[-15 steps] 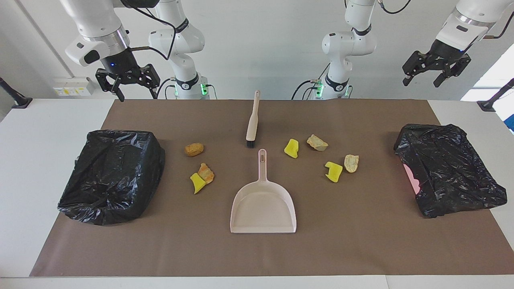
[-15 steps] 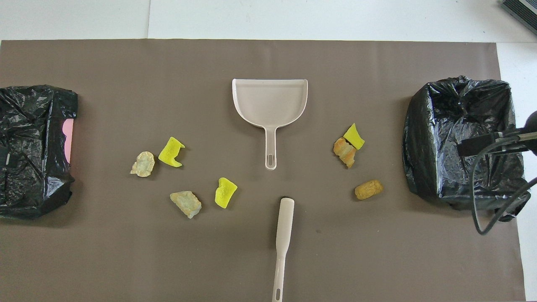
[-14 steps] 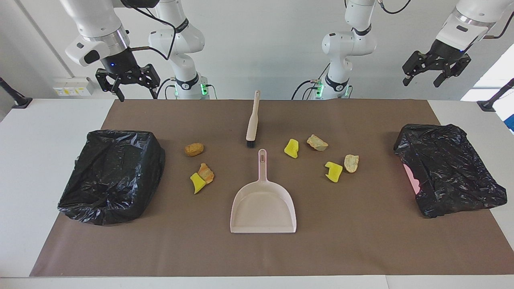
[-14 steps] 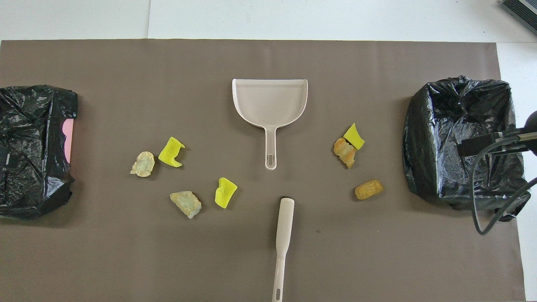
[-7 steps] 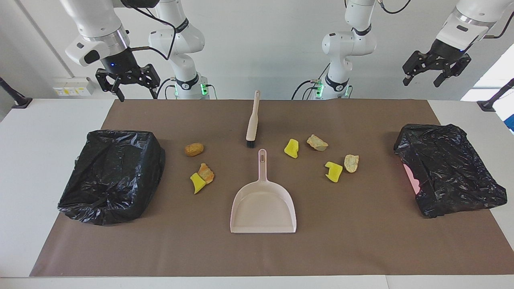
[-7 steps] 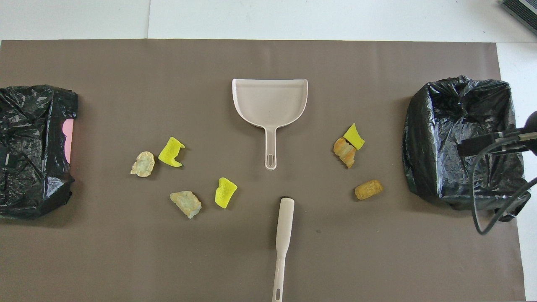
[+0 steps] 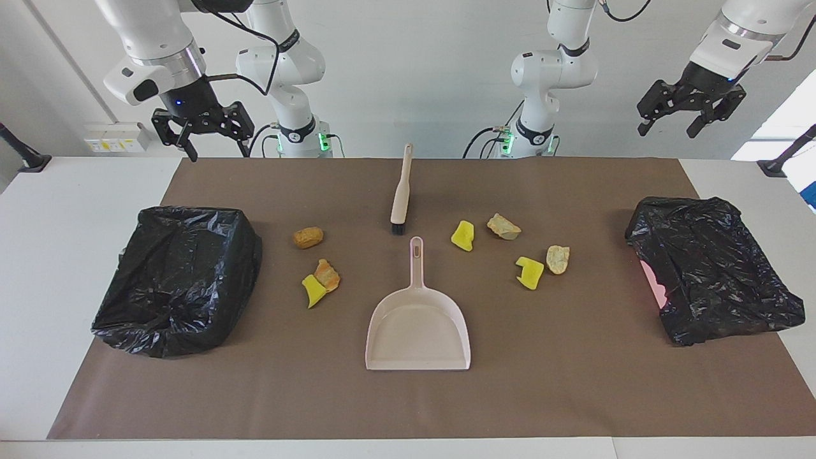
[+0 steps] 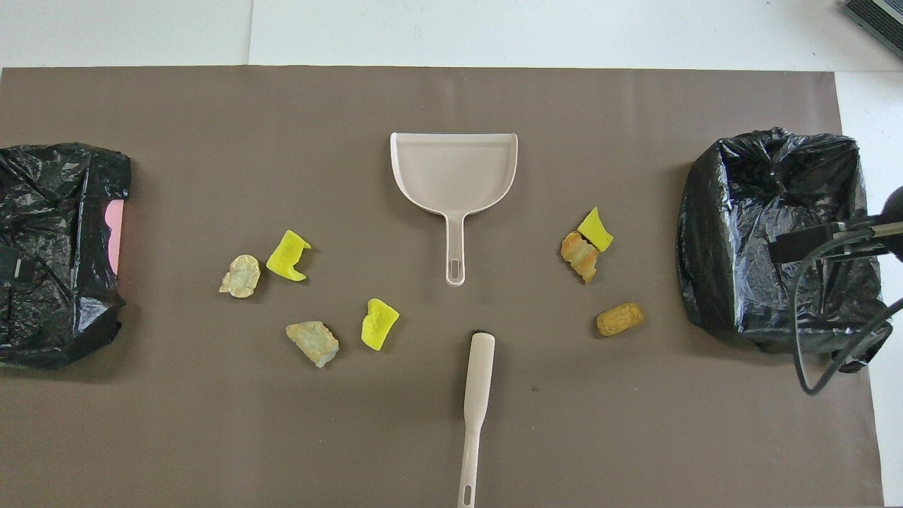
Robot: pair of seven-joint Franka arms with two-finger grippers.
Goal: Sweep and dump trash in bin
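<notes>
While both of my arms wait raised above the robots' edge of the brown paper mat point(image 7: 574, 395), my right gripper point(image 7: 203, 137) hangs with fingers spread and empty over the mat's corner at the right arm's end, above the crinkled black plastic-lined bin point(image 7: 178, 277). Just beside that bin lie an orange-brown bread-like lump point(image 7: 308, 237) and, farther from me, a bright yellow foam chunk point(image 7: 312, 290) touching a tan-orange crusty piece point(image 7: 327, 274). At mid-table the beige plastic brush point(image 7: 401, 191) lies with its dark bristles pointing at the handle of the flat beige plastic dustpan point(image 7: 417, 331), close but apart. Toward the left arm's end sit a yellow foam wedge point(image 7: 463, 235), a pale crumbly lump point(image 7: 503, 226), a notched yellow foam piece point(image 7: 530, 272) and a pale tan lump point(image 7: 558, 259). The second black-bagged bin point(image 7: 711, 268) shows a pink patch through its liner. My left gripper point(image 7: 688, 111) hangs spread and empty above it; the overhead view shows only slivers of my arms.
</notes>
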